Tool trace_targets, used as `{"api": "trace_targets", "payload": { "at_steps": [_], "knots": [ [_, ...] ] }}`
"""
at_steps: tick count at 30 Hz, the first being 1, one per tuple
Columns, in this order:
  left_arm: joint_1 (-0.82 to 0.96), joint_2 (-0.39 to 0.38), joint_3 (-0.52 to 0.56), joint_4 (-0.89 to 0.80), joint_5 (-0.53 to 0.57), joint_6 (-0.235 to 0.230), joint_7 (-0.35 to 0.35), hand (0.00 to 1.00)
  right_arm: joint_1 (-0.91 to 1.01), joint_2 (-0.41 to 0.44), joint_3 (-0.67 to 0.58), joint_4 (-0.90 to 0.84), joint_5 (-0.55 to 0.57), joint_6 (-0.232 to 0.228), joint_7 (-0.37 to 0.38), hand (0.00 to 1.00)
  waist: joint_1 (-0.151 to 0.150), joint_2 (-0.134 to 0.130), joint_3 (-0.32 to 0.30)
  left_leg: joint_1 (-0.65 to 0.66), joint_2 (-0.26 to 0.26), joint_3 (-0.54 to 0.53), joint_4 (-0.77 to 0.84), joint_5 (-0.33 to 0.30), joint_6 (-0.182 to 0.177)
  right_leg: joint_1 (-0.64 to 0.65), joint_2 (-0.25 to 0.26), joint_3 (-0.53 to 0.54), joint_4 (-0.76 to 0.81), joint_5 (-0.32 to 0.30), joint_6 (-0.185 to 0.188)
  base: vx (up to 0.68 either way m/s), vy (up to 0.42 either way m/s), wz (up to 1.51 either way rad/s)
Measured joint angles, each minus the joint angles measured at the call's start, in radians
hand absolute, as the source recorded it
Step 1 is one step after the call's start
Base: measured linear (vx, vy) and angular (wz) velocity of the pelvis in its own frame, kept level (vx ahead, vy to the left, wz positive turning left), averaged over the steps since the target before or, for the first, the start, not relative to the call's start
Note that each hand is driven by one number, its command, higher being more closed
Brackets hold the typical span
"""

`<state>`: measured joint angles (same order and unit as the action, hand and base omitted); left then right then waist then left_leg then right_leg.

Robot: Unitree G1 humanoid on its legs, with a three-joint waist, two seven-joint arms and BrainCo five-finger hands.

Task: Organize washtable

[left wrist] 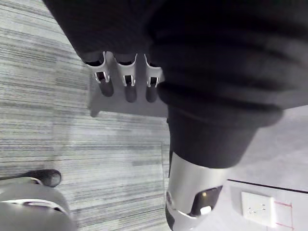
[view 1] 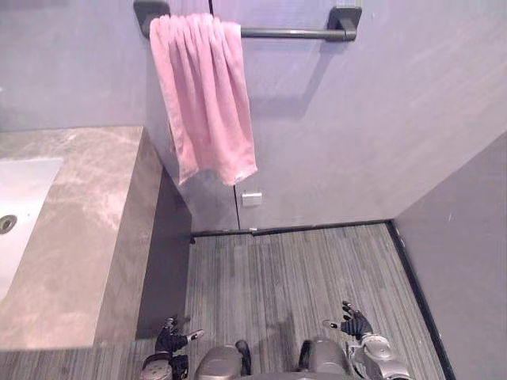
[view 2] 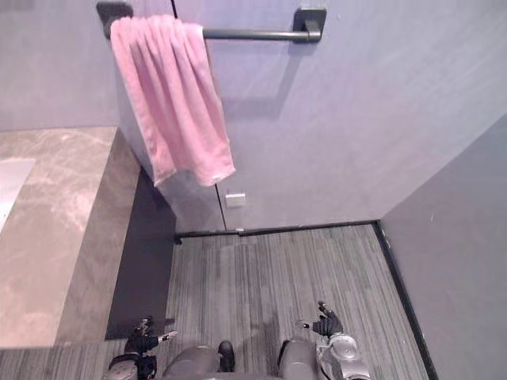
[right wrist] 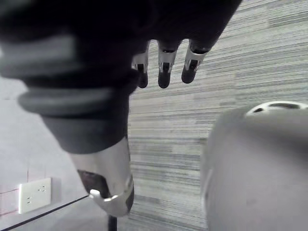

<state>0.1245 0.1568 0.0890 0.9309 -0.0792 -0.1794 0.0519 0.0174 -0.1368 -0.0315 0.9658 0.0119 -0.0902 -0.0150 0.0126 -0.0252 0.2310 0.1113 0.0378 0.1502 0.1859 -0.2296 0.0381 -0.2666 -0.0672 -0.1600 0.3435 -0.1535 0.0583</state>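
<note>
Head stereo pair looks down on floor [view 1: 301, 269], wall [view 1: 356, 119] (shared); wrist cameras face floor too.

We see grey walls [view 1: 356, 119], striped grey floor [view 1: 301, 269], marble desk [view 1: 79, 237] at left, socket [view 1: 251, 198] low on wall.

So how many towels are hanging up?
1. The pink towel hangs over the left end of the dark rail, up beside the washtable. More could be hidden outside these views.
</note>
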Motion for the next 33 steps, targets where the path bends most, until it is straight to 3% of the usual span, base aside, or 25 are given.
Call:
{"api": "trace_targets", "payload": {
  "at_steps": [1, 2, 5, 6, 7, 9, 11, 13, 14, 15, 18, 22, 29, 33],
  "knots": [
    [0.000, -0.003, 0.004, 0.008, 0.000, 0.001, 0.000, 0.00, 0.039, -0.005, -0.007, 0.005, 0.000, 0.001, 0.000, 0.00, -0.003, -0.026, -0.005, 0.033, -0.021, -0.041, -0.002, -0.037, -0.053, 0.001, -0.004, 0.043, -0.046, 0.176, -0.061, 0.39, -0.170, 0.65],
    [-0.006, -0.021, 0.006, 0.013, 0.000, 0.005, 0.005, 0.00, 0.039, -0.013, -0.013, 0.016, 0.000, 0.004, -0.001, 0.00, 0.002, 0.001, -0.008, 0.047, 0.000, -0.054, -0.007, -0.047, -0.061, 0.001, 0.005, 0.025, -0.013, 0.164, -0.055, 0.39, -0.170, 0.58],
    [0.001, -0.061, 0.035, 0.005, 0.001, 0.006, 0.007, 0.00, 0.037, 0.001, -0.051, 0.010, 0.004, 0.008, -0.001, 0.00, -0.003, 0.025, -0.027, 0.016, 0.056, -0.070, 0.082, -0.054, -0.088, 0.031, 0.025, -0.023, -0.018, 0.085, -0.077, 0.34, -0.179, 0.44],
    [-0.001, -0.077, 0.038, -0.001, 0.001, 0.007, 0.005, 0.00, 0.052, 0.010, -0.062, -0.011, 0.009, 0.007, -0.001, 0.00, -0.004, 0.030, -0.025, -0.048, 0.086, -0.067, 0.243, -0.060, -0.104, 0.073, 0.034, -0.048, -0.036, 0.061, -0.082, 0.32, -0.213, 0.70],
    [-0.006, -0.091, 0.040, -0.004, 0.000, 0.008, 0.004, 0.00, 0.071, 0.013, -0.069, -0.033, 0.015, 0.009, -0.002, 0.00, 0.001, 0.035, -0.019, -0.142, 0.138, -0.049, 0.484, -0.043, -0.147, 0.136, 0.049, -0.072, -0.063, 0.046, -0.093, 0.36, -0.222, 0.60],
    [-0.004, -0.099, 0.055, -0.039, -0.007, 0.007, 0.002, 0.00, 0.083, 0.026, -0.068, -0.056, 0.019, 0.010, -0.003, 0.00, 0.020, 0.036, -0.019, -0.211, 0.213, 0.007, 0.666, -0.046, -0.142, 0.199, 0.069, -0.085, -0.075, 0.024, -0.108, 0.26, -0.106, 0.14],
    [-0.008, -0.106, 0.058, -0.039, -0.007, 0.007, 0.000, 0.00, 0.080, 0.040, -0.078, -0.078, 0.035, 0.009, -0.004, 0.00, 0.032, 0.028, -0.021, -0.258, 0.251, 0.057, 0.658, -0.053, -0.130, 0.250, 0.067, -0.085, -0.103, 0.015, -0.108, 0.25, -0.044, -0.07],
    [-0.010, -0.112, 0.058, -0.038, -0.008, 0.008, -0.004, 0.00, 0.065, 0.048, -0.084, -0.087, 0.040, 0.007, -0.004, 0.00, 0.032, 0.031, -0.024, -0.287, 0.238, 0.058, 0.500, -0.051, -0.128, 0.267, 0.058, -0.068, -0.128, 0.020, -0.100, 0.25, 0.055, -0.22],
    [-0.011, -0.113, 0.058, -0.034, -0.008, 0.008, -0.004, 0.00, 0.057, 0.050, -0.092, -0.082, 0.043, 0.008, -0.004, 0.00, 0.032, 0.038, -0.027, -0.285, 0.212, 0.038, 0.329, -0.031, -0.130, 0.267, 0.049, -0.054, -0.132, 0.023, -0.088, 0.22, 0.156, -0.28],
    [-0.011, -0.117, 0.057, -0.027, -0.009, 0.008, -0.004, 0.00, 0.059, 0.049, -0.096, -0.080, 0.047, 0.008, -0.004, 0.00, 0.030, 0.052, -0.033, -0.270, 0.184, 0.002, 0.163, 0.090, -0.137, 0.265, 0.048, -0.044, -0.136, 0.020, -0.065, 0.22, 0.177, -0.30],
    [-0.018, -0.095, 0.036, -0.003, -0.018, 0.008, -0.003, 0.00, 0.068, 0.069, -0.095, -0.053, 0.047, 0.013, -0.004, 0.00, 0.033, 0.017, -0.044, -0.219, 0.117, -0.008, 0.099, 0.118, -0.133, 0.296, 0.003, -0.016, -0.187, 0.029, -0.024, 0.20, 0.127, -0.06],
    [-0.016, -0.075, 0.026, 0.005, -0.017, 0.008, -0.004, 0.00, 0.066, 0.071, -0.094, -0.048, 0.046, 0.010, -0.004, 0.00, 0.033, 0.013, -0.046, -0.174, 0.092, 0.008, 0.098, 0.110, -0.123, 0.335, -0.021, 0.005, -0.207, 0.033, -0.016, 0.09, 0.098, -0.08],
    [-0.012, -0.057, -0.005, 0.021, -0.014, 0.008, -0.002, 0.00, 0.069, 0.050, -0.086, 0.001, 0.036, 0.010, -0.006, 0.00, 0.028, 0.008, -0.067, -0.117, 0.078, 0.002, -0.003, 0.126, -0.122, 0.331, -0.019, 0.037, -0.216, 0.029, -0.004, -0.03, -0.005, -0.11],
    [0.017, -0.050, -0.007, -0.100, -0.015, 0.008, 0.023, 0.00, 0.089, 0.015, -0.078, 0.001, 0.035, 0.010, -0.008, 0.00, 0.025, 0.013, -0.092, -0.101, 0.060, -0.004, -0.071, 0.155, -0.116, 0.330, -0.019, 0.043, -0.253, 0.050, 0.003, -0.01, -0.004, 0.00]
  ]
}}
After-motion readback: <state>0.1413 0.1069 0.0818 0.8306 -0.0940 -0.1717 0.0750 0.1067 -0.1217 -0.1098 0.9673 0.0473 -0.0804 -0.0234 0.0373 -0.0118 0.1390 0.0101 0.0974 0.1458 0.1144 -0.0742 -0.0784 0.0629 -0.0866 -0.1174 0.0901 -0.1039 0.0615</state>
